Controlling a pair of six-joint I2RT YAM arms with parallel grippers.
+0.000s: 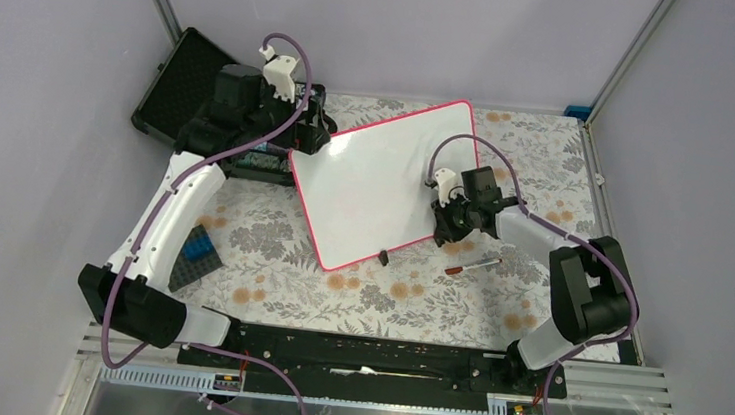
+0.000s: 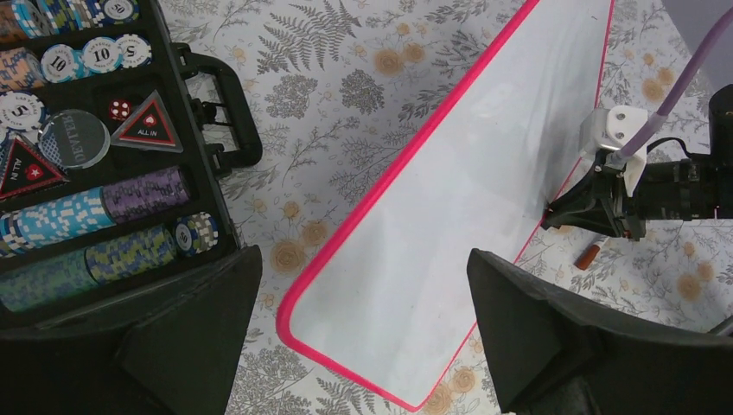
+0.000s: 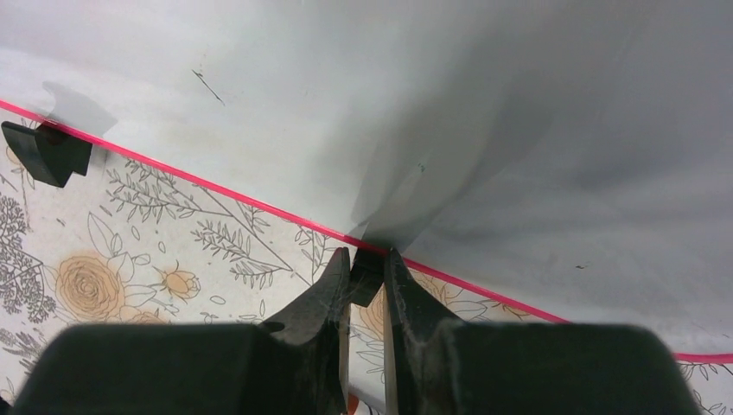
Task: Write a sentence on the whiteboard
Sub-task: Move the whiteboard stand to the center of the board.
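**Whiteboard positioning.** The whiteboard (image 1: 376, 183) lies askew on the floral table, blank, with the sentence not yet written. The right gripper (image 3: 367, 259) has its fingers nearly together, pinching a black clip foot (image 3: 367, 281) at the board's near rim. The left gripper (image 2: 363, 337) hovers with jaws wide apart over the far-left corner, beside the chip case (image 2: 95, 173). The step is probably squaring the board, which calls for a firm pinch and a slide without lifting. The marker (image 1: 471, 266) lies unheld just beside the rim, and whether it is capped is too small to tell.
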